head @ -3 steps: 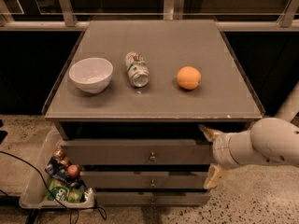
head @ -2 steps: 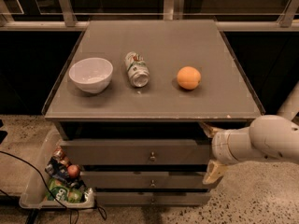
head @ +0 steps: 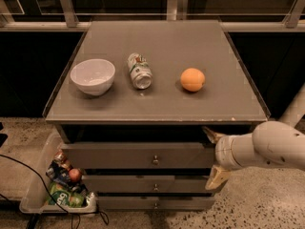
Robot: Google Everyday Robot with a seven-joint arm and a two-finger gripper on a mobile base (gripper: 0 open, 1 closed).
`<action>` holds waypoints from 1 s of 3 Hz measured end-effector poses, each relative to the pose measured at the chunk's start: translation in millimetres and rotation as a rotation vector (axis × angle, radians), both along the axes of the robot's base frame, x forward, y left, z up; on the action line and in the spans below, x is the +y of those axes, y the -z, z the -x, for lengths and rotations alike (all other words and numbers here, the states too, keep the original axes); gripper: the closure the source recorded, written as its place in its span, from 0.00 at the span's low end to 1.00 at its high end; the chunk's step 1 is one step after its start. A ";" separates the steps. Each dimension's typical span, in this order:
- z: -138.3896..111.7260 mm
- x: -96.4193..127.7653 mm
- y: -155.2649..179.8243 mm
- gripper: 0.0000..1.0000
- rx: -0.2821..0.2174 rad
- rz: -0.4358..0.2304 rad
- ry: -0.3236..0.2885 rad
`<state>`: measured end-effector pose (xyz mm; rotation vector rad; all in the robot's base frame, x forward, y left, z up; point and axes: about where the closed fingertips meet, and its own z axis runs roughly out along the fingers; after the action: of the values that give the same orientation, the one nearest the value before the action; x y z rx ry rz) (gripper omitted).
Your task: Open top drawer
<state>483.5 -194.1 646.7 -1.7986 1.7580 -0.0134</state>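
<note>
The top drawer (head: 119, 155) is the widest grey front under the tabletop, with a small brass knob (head: 155, 160) at its centre. A dark gap shows above it. My gripper (head: 213, 156) is at the drawer front's right end, to the right of the knob. It is open, with one fingertip (head: 209, 134) near the drawer's top edge and the other (head: 217, 178) below its bottom edge. It holds nothing. The white arm comes in from the right.
Two narrower drawer fronts (head: 152, 184) sit below. On the grey tabletop (head: 228, 99) are a white bowl (head: 93, 76), a can on its side (head: 139, 70) and an orange (head: 192, 79). A tray of snacks (head: 64, 182) stands on the floor at left, with a cable.
My gripper has edged slightly to the left along the drawer front. The drawers and the things on the tabletop have not moved.
</note>
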 end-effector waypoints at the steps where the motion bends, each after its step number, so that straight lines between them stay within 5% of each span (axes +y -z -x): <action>1: -1.3 -0.3 10.9 0.00 0.009 -0.009 0.004; 3: -5.6 -2.8 26.0 0.07 0.055 -0.032 0.007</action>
<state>489.1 -196.9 620.7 -1.7860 1.7929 0.0617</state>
